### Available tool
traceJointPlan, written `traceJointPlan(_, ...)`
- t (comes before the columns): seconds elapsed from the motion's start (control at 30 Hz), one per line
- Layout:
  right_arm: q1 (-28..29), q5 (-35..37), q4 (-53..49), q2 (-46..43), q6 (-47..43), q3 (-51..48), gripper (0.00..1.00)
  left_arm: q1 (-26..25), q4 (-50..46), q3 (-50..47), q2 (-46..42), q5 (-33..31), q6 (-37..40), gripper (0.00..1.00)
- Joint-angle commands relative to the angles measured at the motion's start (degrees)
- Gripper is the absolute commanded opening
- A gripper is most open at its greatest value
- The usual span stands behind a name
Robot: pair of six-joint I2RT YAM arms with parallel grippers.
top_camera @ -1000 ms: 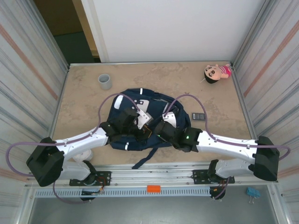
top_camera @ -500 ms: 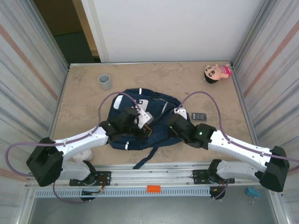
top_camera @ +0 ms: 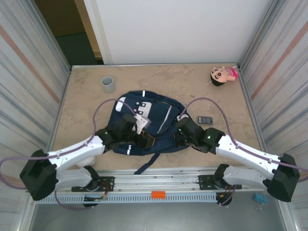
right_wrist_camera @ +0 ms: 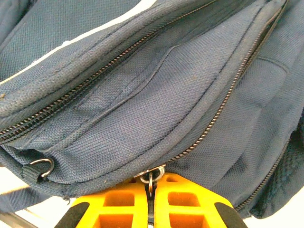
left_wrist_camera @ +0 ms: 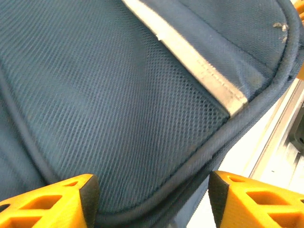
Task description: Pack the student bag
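Where the large navy blue fabric backpack point(top_camera: 162, 126) lies flat at the middle of the tan, stone-patterned tabletop point(top_camera: 84, 113), both arms reach in over its near half, one from each side.

The left gripper point(left_wrist_camera: 152, 192) stands open. In the left wrist view its two orange fingers point(left_wrist_camera: 52, 202) sit well apart at the bottom corners, and between them runs the piped, rounded edge of the bag. Beyond that edge lie navy mesh fabric and a thin pale stripe point(left_wrist_camera: 190, 59) running diagonally. Nothing is pinched between the fingers; whether either tip touches the fabric cannot be told.

The right gripper point(right_wrist_camera: 153, 184) is clamped tight. In the right wrist view its orange fingers meet side by side, and a small metal zipper pull point(right_wrist_camera: 151, 175) hangs down into the seam between them, caught there. The pull belongs to a dark zipper track that climbs away to the upper right along a front pocket. A second zipper track runs across the pocket above it, and a small metal ring point(right_wrist_camera: 42, 165) sits on a fabric loop at the lower left.

From above, a dark strap point(top_camera: 148, 166) trails from the bag towards the near edge of the table. A small grey cup point(top_camera: 108, 83) stands well apart at the far left. A plush doll with a pink top point(top_camera: 222, 75) lies in the far right corner. A small dark rectangular object point(top_camera: 205, 119) lies just beside the bag's right side.
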Motion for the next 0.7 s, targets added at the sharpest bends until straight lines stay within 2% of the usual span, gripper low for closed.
traceJointPlan(0.0,-0.45,-1.46,-0.28,0.2,-2.53,-0.24,0.0,0.51,-0.1,-3.19,-6.48,-4.58,-11.28,0.65)
traceJointPlan(0.1,-0.57,-3.25,-0.1,0.85,-3.86,-0.22,0.0,0.53,-6.56,-5.87,-13.76,-11.51,-18.18,0.65)
traceJointPlan(0.2,-0.58,-4.77,-0.14,1.58,-5.63,0.11,0.0,0.51,-13.73,-8.71,-20.51,-15.8,-25.66,0.65)
traceJointPlan(0.37,-0.68,-4.24,-1.72,2.93,-8.75,0.95,0.0,0.54,-17.86,-14.05,-27.22,-15.76,-34.87,0.72)
traceJointPlan(0.53,0.39,-6.02,-0.81,3.57,-10.31,0.92,0.0,0.64,-13.66,-17.57,-27.52,-17.54,-37.46,0.72)
traceJointPlan(0.67,4.09,-4.65,-0.54,4.41,-10.72,0.98,0.0,3.33,-11.66,-16.83,-25.38,-19.27,-34.85,0.72)
